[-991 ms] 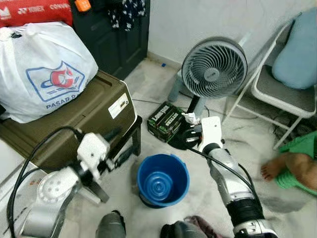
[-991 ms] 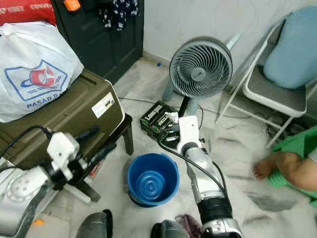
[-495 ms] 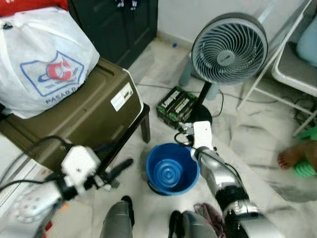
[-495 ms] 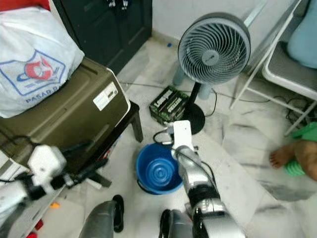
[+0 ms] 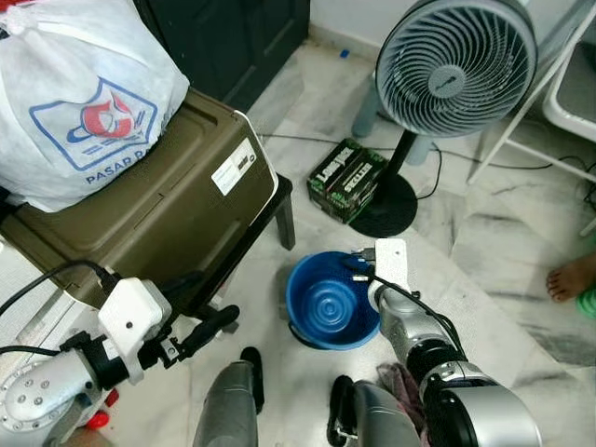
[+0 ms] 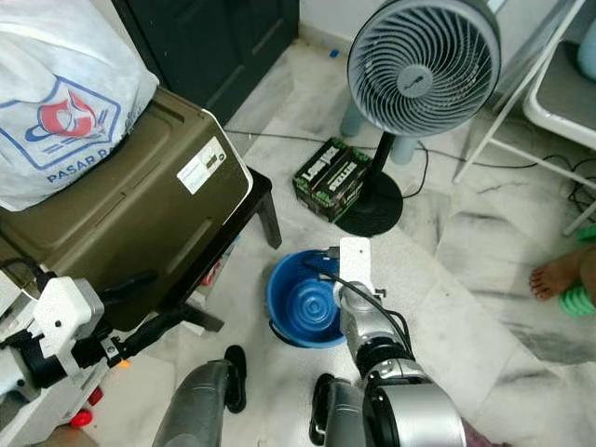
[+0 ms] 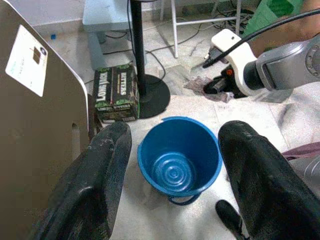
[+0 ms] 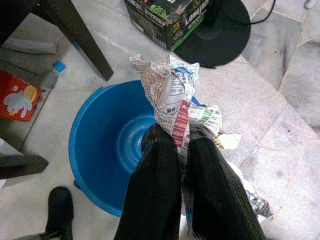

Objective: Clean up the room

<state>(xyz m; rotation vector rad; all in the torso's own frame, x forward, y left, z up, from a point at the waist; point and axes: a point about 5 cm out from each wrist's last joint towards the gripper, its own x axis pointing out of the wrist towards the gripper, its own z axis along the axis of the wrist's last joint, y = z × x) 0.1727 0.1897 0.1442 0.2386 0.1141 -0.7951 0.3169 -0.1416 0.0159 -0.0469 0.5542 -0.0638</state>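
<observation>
A blue bucket (image 5: 328, 300) stands on marble floor (image 5: 494, 251) near a fan (image 5: 453, 70).

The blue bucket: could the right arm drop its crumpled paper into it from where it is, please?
Probably yes: the right pincer, shut on the crumpled newspaper, hangs over the blue bucket's open rim, with nothing between.

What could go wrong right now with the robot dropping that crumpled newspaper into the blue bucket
The right gripper pinches the crumpled newspaper over the blue bucket's far right rim, not its middle, so a release now might drop paper onto the floor. A loose strip trails down outside the rim and could snag or tear off. The fan's base and cord lie close behind the bucket, so overreaching might bump them.
</observation>
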